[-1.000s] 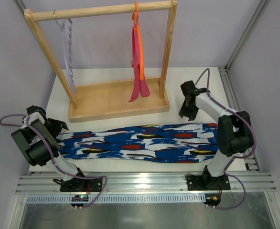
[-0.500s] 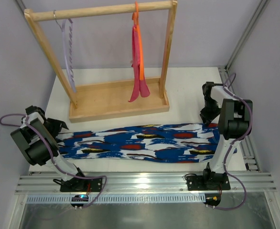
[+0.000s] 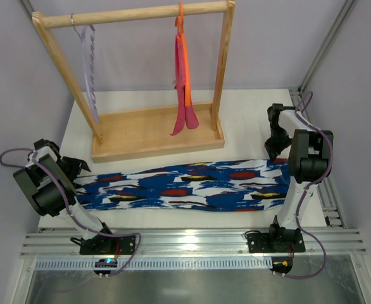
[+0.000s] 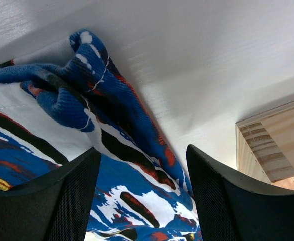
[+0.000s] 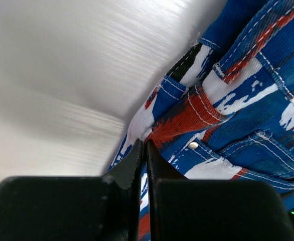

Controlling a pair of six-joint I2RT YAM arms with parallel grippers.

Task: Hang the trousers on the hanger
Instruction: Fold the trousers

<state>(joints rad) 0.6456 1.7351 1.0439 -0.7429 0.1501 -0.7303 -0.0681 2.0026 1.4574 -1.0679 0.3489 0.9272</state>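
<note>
— Which step?
— Grasping the trousers (image 3: 185,187). Right jaws pinch the waistband (image 5: 187,108) at their tips; left jaws gape wide, cloth between them.
— Next?
— Likely close left, lift toward the hanger (image 3: 90,69), well beyond both.

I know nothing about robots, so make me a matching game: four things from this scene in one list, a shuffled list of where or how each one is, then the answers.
Things:
1. the trousers
2. the hanger
3. left gripper
4. right gripper

States:
A. shut on a waistband edge
B. hanging bare from the wooden rail
C. stretched flat across the table
D. open, straddling printed fabric

Pairs: 1-C, 2-B, 3-D, 4-A
</note>
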